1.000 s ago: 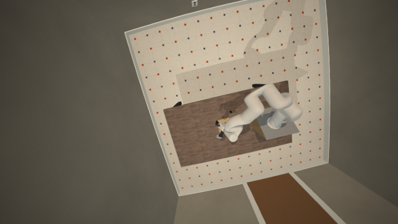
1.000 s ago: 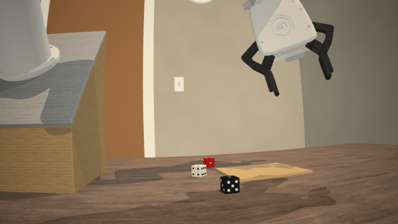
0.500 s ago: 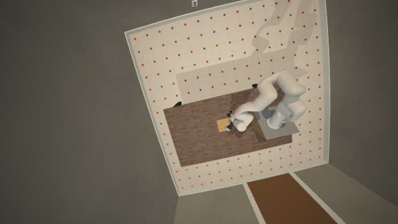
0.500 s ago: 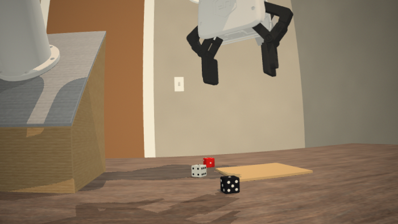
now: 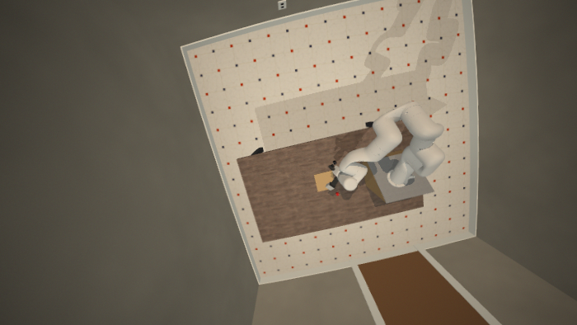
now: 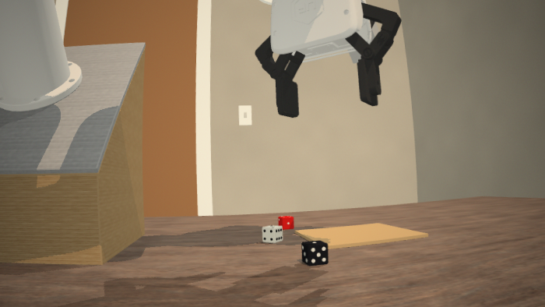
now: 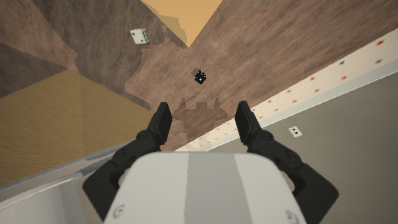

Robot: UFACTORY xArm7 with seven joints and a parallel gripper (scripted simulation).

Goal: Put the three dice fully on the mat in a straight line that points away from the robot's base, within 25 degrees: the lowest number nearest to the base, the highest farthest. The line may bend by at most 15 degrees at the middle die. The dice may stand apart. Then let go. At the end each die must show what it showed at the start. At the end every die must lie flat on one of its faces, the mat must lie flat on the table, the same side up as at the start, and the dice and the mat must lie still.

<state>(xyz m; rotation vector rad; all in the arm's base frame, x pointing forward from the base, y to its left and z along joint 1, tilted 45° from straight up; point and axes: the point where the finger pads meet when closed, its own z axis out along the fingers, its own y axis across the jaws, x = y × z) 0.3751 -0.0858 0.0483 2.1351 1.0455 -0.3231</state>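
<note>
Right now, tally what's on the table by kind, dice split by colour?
White dice: 1
Red dice: 1
Black dice: 1
Mats: 1
Robot pedestals: 1
Total: 5. None of the dice is on the mat yet; the tool hangs open above them, holding nothing.

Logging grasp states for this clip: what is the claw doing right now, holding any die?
Claw: open wide, holding nothing, above the table; all three dice lie on the wood.
</note>
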